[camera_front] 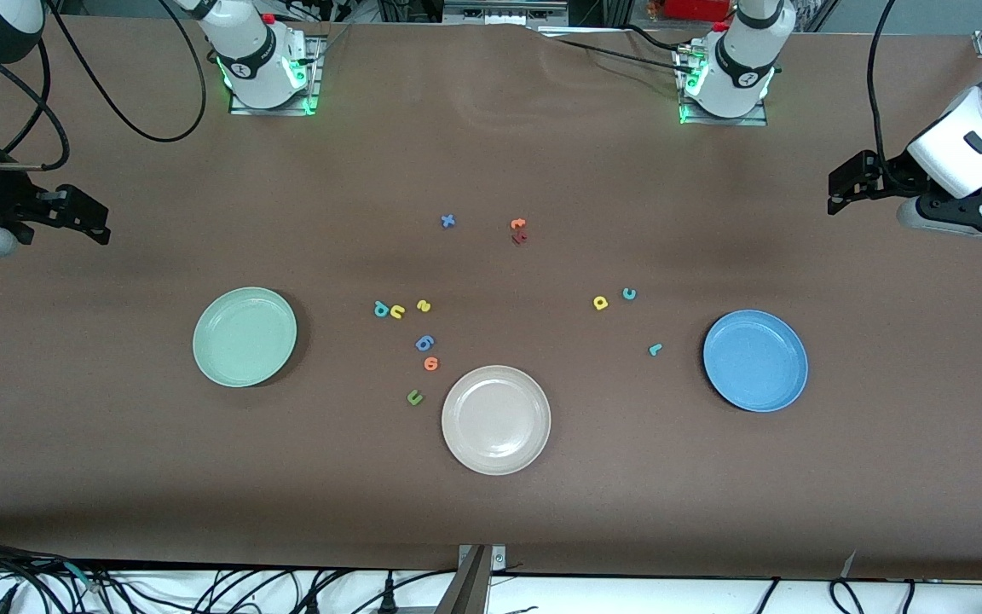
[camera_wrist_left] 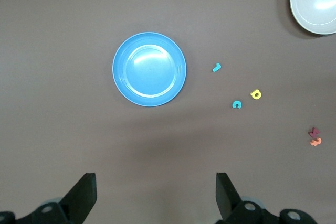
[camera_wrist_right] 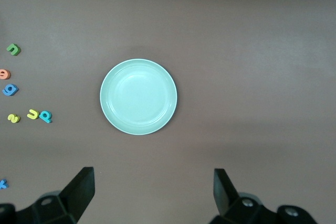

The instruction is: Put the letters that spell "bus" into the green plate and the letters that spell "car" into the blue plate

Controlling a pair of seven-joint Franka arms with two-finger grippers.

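Observation:
The pale green plate (camera_front: 244, 336) (camera_wrist_right: 138, 96) lies toward the right arm's end. Beside it, toward mid-table, lie the teal "b" (camera_front: 381, 309) (camera_wrist_right: 45, 116), yellow "u" (camera_front: 396, 312) (camera_wrist_right: 33, 114) and yellow "s" (camera_front: 424, 306) (camera_wrist_right: 13, 118). The blue plate (camera_front: 755, 360) (camera_wrist_left: 149, 69) lies toward the left arm's end, with the teal "r" (camera_front: 655, 349) (camera_wrist_left: 216, 67), teal "c" (camera_front: 629, 293) (camera_wrist_left: 237, 104) and yellow "a" (camera_front: 600, 302) (camera_wrist_left: 255, 94) beside it. My left gripper (camera_front: 834, 196) (camera_wrist_left: 156, 192) and right gripper (camera_front: 101, 223) (camera_wrist_right: 154, 190) hang open and empty over their table ends.
A beige plate (camera_front: 496, 419) sits mid-table, nearest the front camera. Beside it lie a dark green "u" (camera_front: 414, 396), an orange letter (camera_front: 431, 364) and a blue one (camera_front: 424, 343). Farther from the camera are a blue "x" (camera_front: 447, 221), an orange letter (camera_front: 517, 224) and a dark red one (camera_front: 519, 239).

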